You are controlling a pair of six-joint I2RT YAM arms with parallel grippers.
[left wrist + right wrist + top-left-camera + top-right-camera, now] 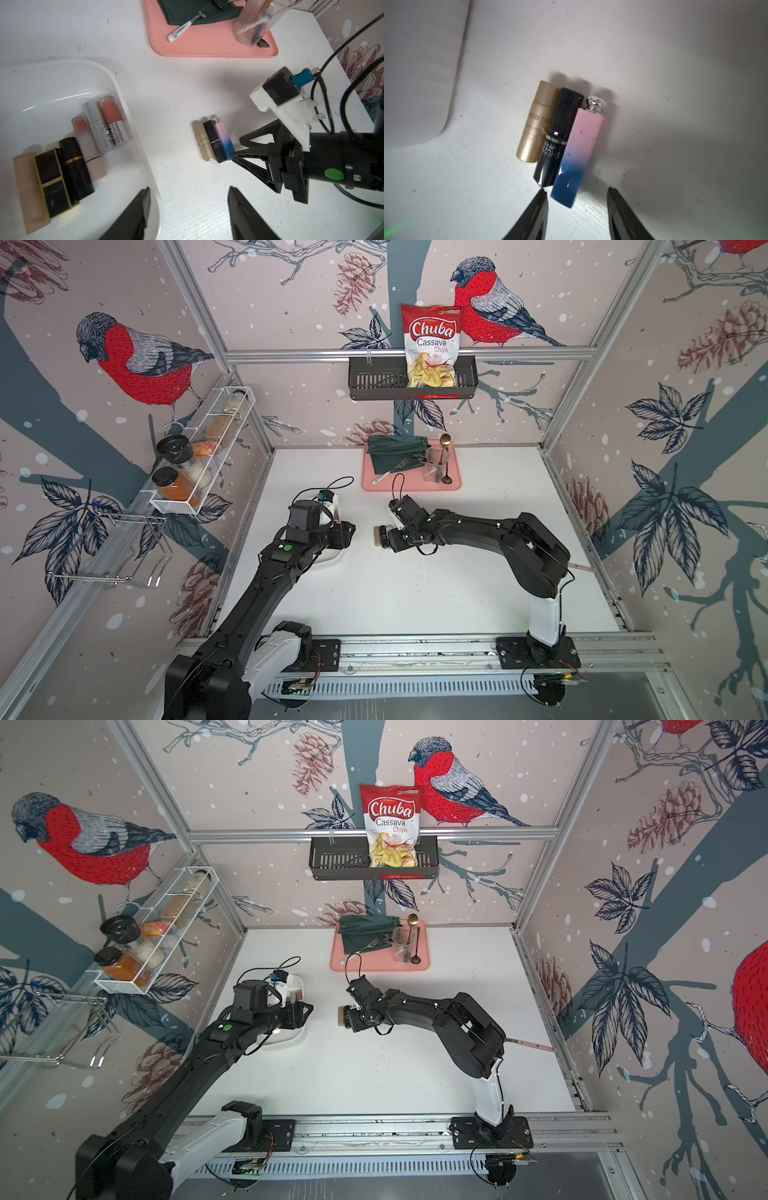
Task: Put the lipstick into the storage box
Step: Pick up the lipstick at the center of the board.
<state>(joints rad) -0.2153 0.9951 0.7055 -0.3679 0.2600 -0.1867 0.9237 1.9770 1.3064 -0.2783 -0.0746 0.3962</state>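
The right fingers [535, 216] stand partly apart with nothing clamped. The blue end of a pink-and-blue lipstick [577, 153] lies just inside the gap between their tips, and one tip is just beside the end of a black lipstick [560, 137]. The black one touches the pink-and-blue one on one side and a gold lipstick [536, 122] on the other. All three lie flat, side by side, on the white desk [675, 83].

The left fingers [137, 212] are apart and empty, one over the storage box [41, 93] just inside its rim, the other over bare desk. Inside the box a row of six lipsticks [76, 166] lies flat, side by side. The box is near the three loose lipsticks but apart from them. In both top views the box [333, 559] [291, 1042] is mostly hidden under the left arm [266, 585].

Farther back, a pink tray [207, 47] holds a dark green cloth [178, 10], a fork [187, 29] and a ribbed glass [253, 22].
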